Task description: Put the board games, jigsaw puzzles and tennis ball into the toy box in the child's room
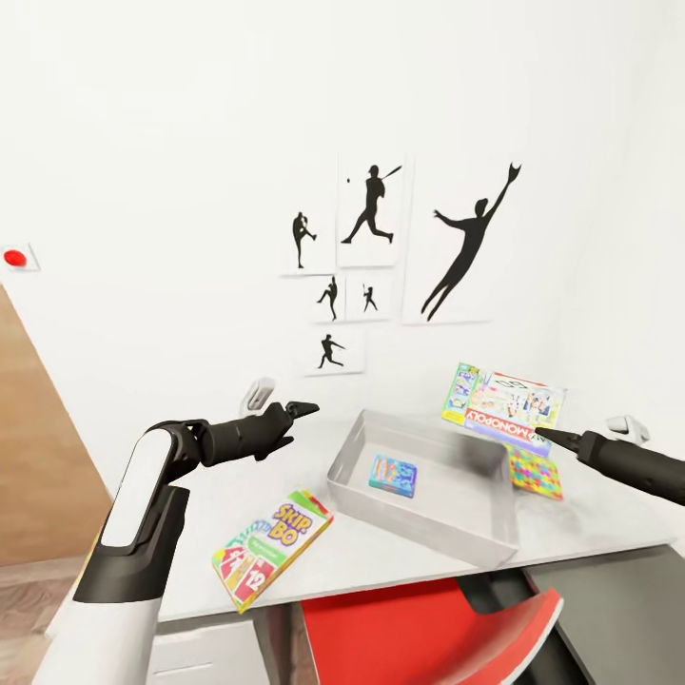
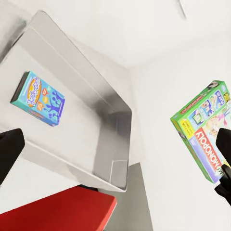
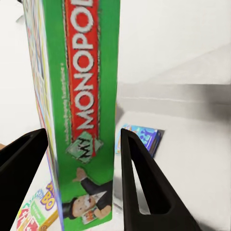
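We see our R gripper point(image 3: 82, 159) gripping a flat cardboard Monopoly box point(image 1: 504, 404) above the shallow grey toy box point(image 1: 476, 538), w/ a blue game point(image 1: 393, 473) inside; L gripper point(image 1: 303, 409), can't tell

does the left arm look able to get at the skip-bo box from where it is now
Probably yes. The Skip-Bo box lies flat near the table's front edge, just below and in front of the left end effector, which hovers open and empty. Nothing sits between them; the toy box is off to the side.
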Available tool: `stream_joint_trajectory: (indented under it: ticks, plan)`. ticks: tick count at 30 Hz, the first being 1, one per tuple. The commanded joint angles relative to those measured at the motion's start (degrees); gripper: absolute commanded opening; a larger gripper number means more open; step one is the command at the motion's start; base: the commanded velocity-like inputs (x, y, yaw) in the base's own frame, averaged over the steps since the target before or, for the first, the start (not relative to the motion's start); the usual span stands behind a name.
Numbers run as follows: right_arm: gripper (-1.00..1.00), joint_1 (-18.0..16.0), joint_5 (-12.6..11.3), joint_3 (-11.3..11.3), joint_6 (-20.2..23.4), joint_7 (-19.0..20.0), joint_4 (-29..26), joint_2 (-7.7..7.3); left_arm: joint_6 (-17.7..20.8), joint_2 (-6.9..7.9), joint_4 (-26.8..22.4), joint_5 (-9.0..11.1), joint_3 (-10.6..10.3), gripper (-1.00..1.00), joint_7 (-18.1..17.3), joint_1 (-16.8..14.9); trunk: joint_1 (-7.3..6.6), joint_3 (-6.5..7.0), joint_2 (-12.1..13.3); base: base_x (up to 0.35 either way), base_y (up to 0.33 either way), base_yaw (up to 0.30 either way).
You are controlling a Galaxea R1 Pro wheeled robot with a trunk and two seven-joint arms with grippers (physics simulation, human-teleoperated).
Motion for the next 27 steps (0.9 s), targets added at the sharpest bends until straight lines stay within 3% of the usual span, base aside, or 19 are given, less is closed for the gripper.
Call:
stream_joint_trajectory:
  ticks: [1, 15, 27]
  plan:
    - [-1.0, -0.08, 0.26, -0.07, 0.27, 0.57, 0.0, -0.01, 0.09, -0.02, -0.04, 0.55, 0.03, 1.0, 0.59, -0.06, 0.06, -0.13, -0.14, 0.161, 0.0, 0.0]
    - [-1.0, -0.08, 0.28, -0.05, 0.27, 0.55, 0.01, -0.02, 0.09, -0.01, -0.04, 0.67, 0.04, 1.0, 0.56, -0.05, 0.06, -0.13, -0.14, 0.061, -0.011, 0.0]
    - [-1.0, 0.2, 0.34, -0.05, 0.27, 0.58, -0.51, -0.01, 0.09, -0.02, -0.04, 0.67, 0.04, 1.0, 0.55, -0.05, 0.06, -0.13, -0.14, 0.092, -0.163, 0.0]
